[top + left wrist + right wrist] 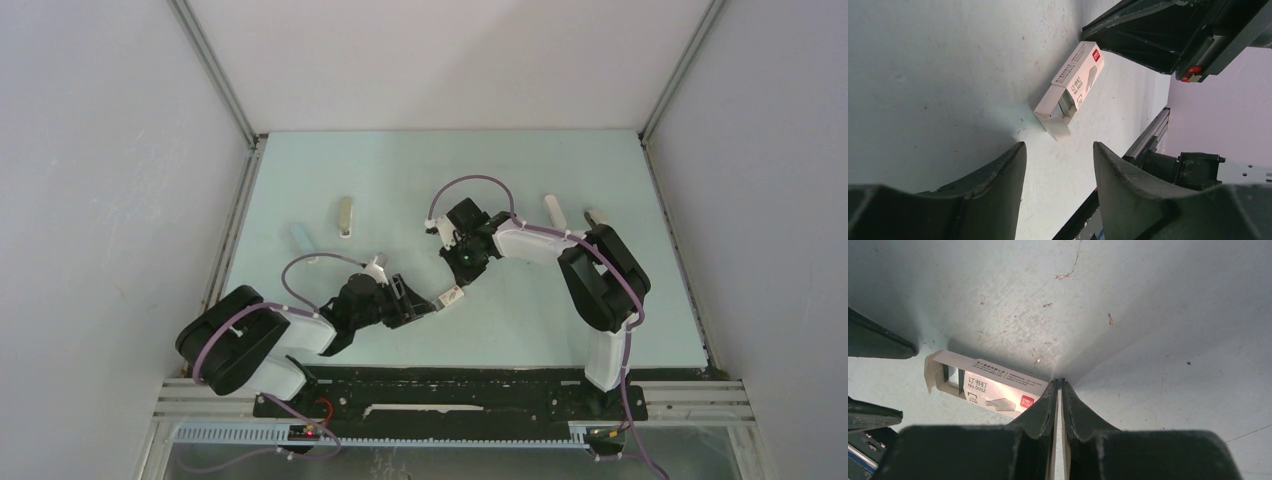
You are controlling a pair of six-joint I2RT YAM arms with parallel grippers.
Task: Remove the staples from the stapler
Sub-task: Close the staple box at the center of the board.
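A small white oblong lies at the back right of the table, away from both grippers. No loose staples show. The stapler, a small white printed box (450,296), lies between the two grippers, and its flap end stands open (1058,125). My left gripper (1058,146) is open with nothing between its fingers, and the box (1074,80) lies just ahead of its tips. My right gripper (1059,382) is shut, its tips resting at the red-logo end of the box (993,387). In the top view the right gripper (462,270) points down at the box from behind.
A beige-grey slim bar (345,218) and a pale blue piece (300,237) lie at the back left. Another small white piece (596,216) sits beside the right arm's elbow. Metal rails border the table on the left, right and near sides.
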